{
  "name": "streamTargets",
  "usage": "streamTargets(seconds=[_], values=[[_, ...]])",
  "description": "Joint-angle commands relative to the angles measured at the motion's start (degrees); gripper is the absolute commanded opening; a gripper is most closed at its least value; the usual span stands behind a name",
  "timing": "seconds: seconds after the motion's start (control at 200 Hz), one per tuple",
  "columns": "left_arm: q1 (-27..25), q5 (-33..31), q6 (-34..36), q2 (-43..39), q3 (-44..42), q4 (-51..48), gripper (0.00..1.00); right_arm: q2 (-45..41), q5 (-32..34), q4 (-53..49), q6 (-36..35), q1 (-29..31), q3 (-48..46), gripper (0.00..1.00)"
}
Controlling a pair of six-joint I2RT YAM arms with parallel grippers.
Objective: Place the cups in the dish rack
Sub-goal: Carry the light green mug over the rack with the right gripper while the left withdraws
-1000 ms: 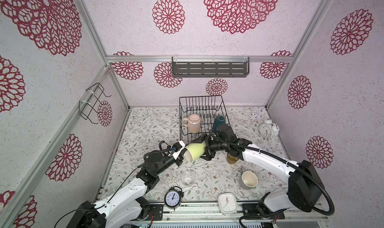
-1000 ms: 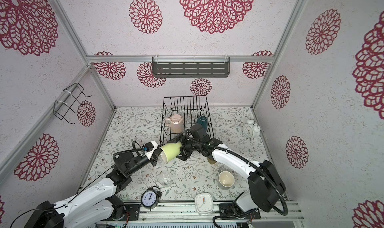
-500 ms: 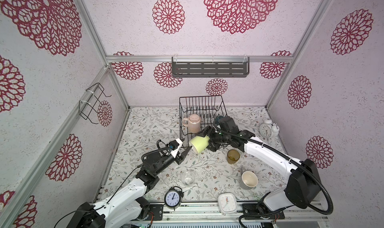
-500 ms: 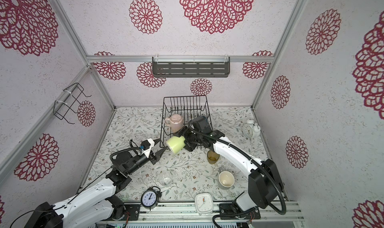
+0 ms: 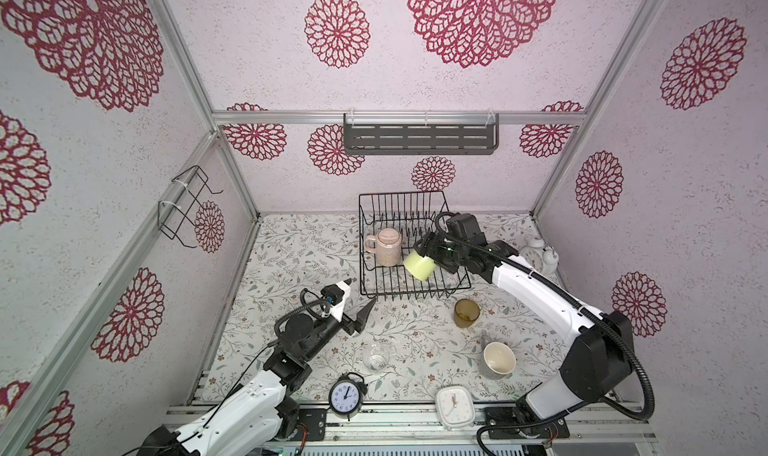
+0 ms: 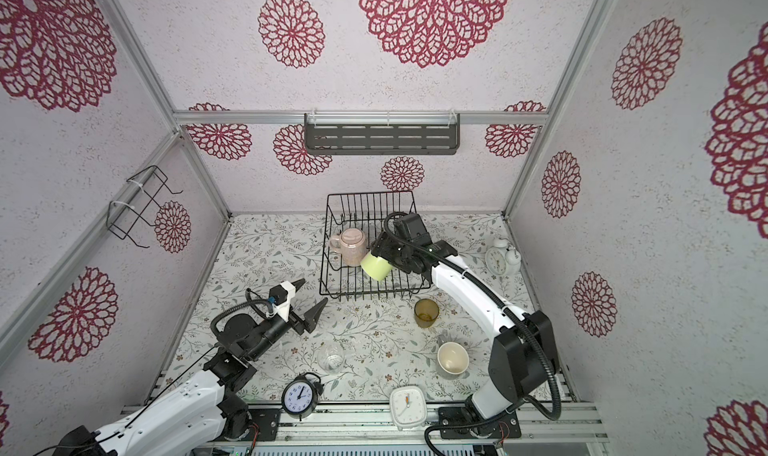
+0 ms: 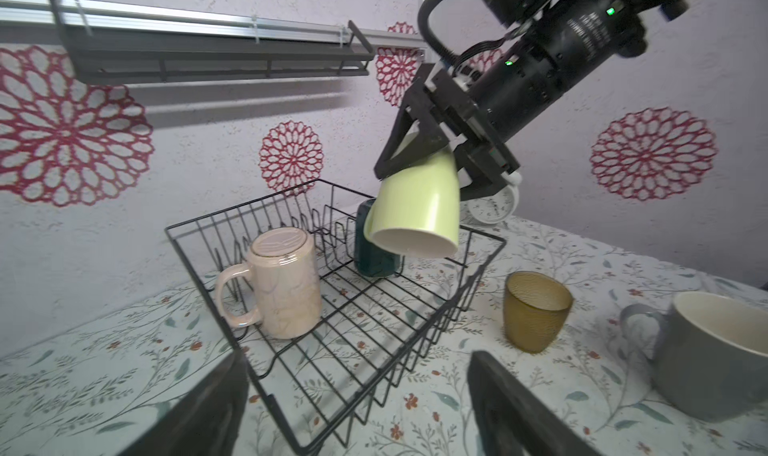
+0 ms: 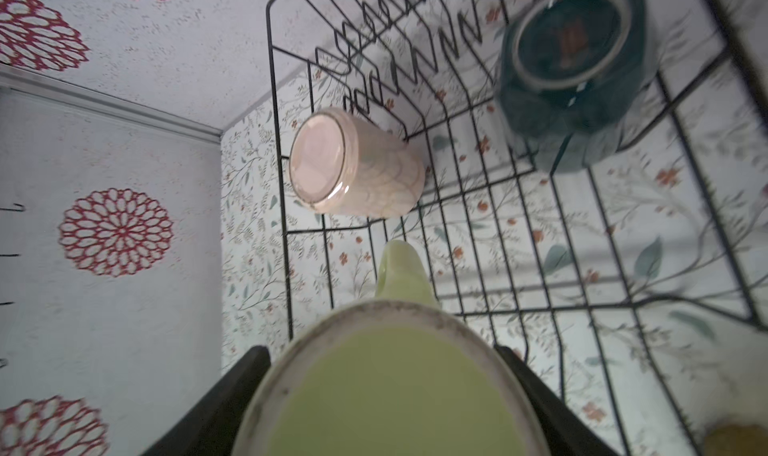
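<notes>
yellow-green mug (image 5: 419, 265) | above dish rack (image 5: 415, 295) | long axis tilted, mouth down toward front-left | base clasped in right gripper (image 5: 431, 253) | left gripper (image 5: 359, 292) wide, empty

In the right gripper (image 7: 430, 179), the green mug (image 7: 415, 213) is smooth, glossy ceramic. Below it, the rack (image 7: 374, 308) is thin black-coated wire; the pink mug (image 7: 286, 296) has a pearly glaze. The tumbler (image 7: 534, 312) looks translucent, dimpled.

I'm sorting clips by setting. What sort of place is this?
Likely a robot test booth, not a real kitchen: wallpapered panels in a metal frame, two robot arms bolted at the front, a dish rack on a floral tabletop.
</notes>
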Motion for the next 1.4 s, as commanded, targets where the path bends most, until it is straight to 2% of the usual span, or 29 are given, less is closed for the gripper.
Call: streamTargets(seconds=[0.0,0.085,0.255,0.545,0.866,1.246,1.396], values=[[1.6,-11.8,-10.8,-1.8,0.4,-5.2,0.97,0.5,8.7,5.7,-13.9,0.1,2.6,0.49],[3.9,-13.9,-14.0,-2.2,1.9,-10.5,0.97,1.9,10.8,8.9,-18.4,0.0,2.4,0.53],[6.3,-21.9,-17.4,-0.6,3.3,-16.5,0.97,5.1,14.1,16.9,-23.4,0.1,1.3,0.50],[14.6,-18.6,-22.7,8.2,6.4,-18.8,0.97,12.0,13.6,22.9,-27.6,0.1,3.6,0.49],[14.9,-17.7,-23.1,16.7,11.0,-20.7,0.97,18.1,17.0,25.0,-29.4,0.6,7.2,0.49],[15.0,-18.6,-24.0,14.0,8.0,-18.7,0.97,25.3,20.7,27.3,-31.4,1.2,12.6,0.49],[15.1,-18.6,-24.1,13.6,7.5,-18.3,0.97,27.4,24.1,28.7,-31.6,1.2,13.5,0.51]])
